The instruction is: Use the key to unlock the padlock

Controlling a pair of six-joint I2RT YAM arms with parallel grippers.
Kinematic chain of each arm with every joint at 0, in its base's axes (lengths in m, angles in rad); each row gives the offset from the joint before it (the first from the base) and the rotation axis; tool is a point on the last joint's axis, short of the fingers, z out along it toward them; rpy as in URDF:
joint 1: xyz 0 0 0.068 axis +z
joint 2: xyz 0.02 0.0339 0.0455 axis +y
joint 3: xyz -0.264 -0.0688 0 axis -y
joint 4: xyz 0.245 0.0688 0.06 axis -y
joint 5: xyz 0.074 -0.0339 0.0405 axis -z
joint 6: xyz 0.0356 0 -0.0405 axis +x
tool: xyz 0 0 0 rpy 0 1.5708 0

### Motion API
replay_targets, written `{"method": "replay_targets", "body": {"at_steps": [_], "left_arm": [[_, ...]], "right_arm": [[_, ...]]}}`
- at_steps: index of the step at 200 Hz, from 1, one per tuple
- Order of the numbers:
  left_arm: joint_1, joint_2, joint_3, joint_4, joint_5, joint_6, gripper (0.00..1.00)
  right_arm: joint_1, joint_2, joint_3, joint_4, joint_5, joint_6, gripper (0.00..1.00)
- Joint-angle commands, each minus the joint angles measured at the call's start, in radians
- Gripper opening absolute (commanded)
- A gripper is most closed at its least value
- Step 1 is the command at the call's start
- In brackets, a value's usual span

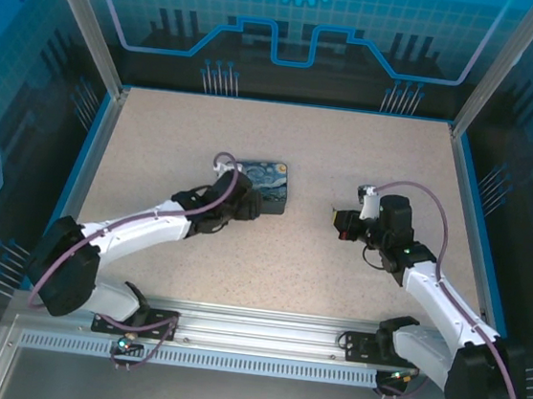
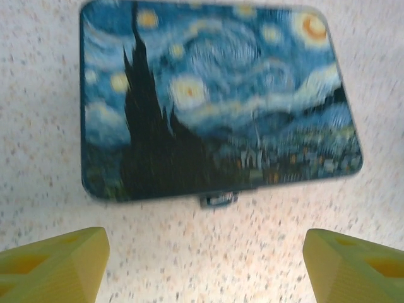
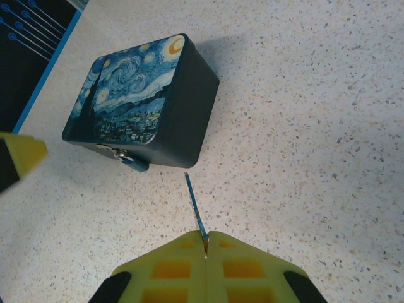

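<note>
The tiny bluish padlock [image 3: 136, 163] hangs from the silvery hasp on the front wall of the starry-night box [image 3: 136, 95]. In the left wrist view the padlock [image 2: 219, 200] peeks out below the box lid [image 2: 214, 95]. My right gripper [image 3: 206, 243] is shut on the key [image 3: 193, 197], a thin dark sliver pointing toward the box and ending a short way right of the padlock. My left gripper [image 2: 205, 271] is open, its yellow fingers [image 2: 53, 265] wide apart just in front of the padlock, touching nothing. From above, the left gripper [image 1: 238, 202] sits at the box's near-left side and the right gripper [image 1: 343, 222] stands apart to the right.
The box [image 1: 266, 185] lies mid-table on the speckled tabletop [image 1: 349, 151]. Blue walls and aluminium posts [image 1: 84, 25] bound the work area. One yellow finger of the left gripper [image 3: 22, 154] juts in at the left of the right wrist view.
</note>
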Motion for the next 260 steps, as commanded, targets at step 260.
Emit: {"method": "replay_targets", "body": {"at_steps": [260], "left_arm": [[-0.057,0.396,0.055,0.276,-0.178,0.027,0.51]], "right_arm": [[-0.013,-0.124,-0.081,0.062,0.076,0.047,0.00]]}}
